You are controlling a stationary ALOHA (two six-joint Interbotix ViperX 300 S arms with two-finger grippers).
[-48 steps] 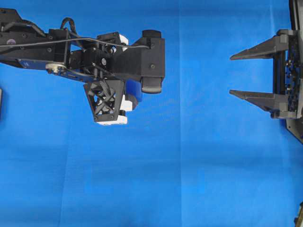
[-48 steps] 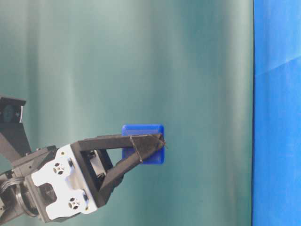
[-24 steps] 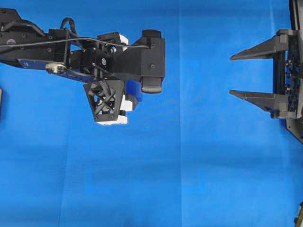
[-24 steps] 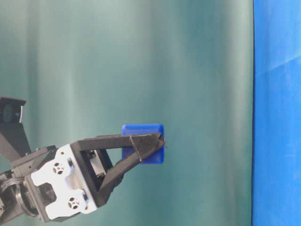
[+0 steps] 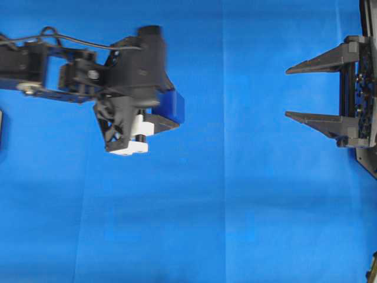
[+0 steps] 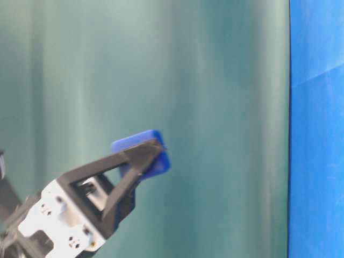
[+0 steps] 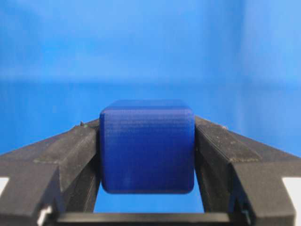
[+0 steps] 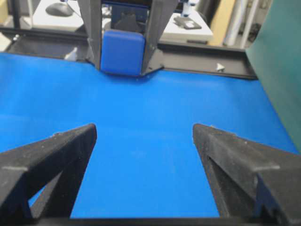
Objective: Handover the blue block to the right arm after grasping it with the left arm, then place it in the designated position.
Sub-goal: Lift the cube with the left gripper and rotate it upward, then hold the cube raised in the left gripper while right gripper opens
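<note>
My left gripper point(image 5: 168, 115) is shut on the blue block point(image 5: 172, 106), a small dark-blue cube, and holds it in the air above the blue cloth at the left of the overhead view. The left wrist view shows the block point(image 7: 146, 146) squeezed between both black fingers point(image 7: 70, 146). It also shows in the table-level view point(image 6: 129, 143), tilted, in the gripper point(image 6: 153, 153). My right gripper point(image 5: 288, 93) is open and empty at the right edge, its pointed fingers aimed at the left arm. In the right wrist view the right gripper point(image 8: 143, 127) faces the held block point(image 8: 122, 52), still far off.
The blue cloth point(image 5: 235, 206) covers the table. A green backdrop point(image 6: 215, 80) stands behind it. A black frame rail point(image 8: 202, 66) runs along the far edge. A dark object point(image 5: 1, 127) sits at the left edge.
The left arm has drawn back to the left and turned its wrist. The block now sticks out toward the right arm and sits tilted and higher in the table-level view. The right gripper has not moved.
</note>
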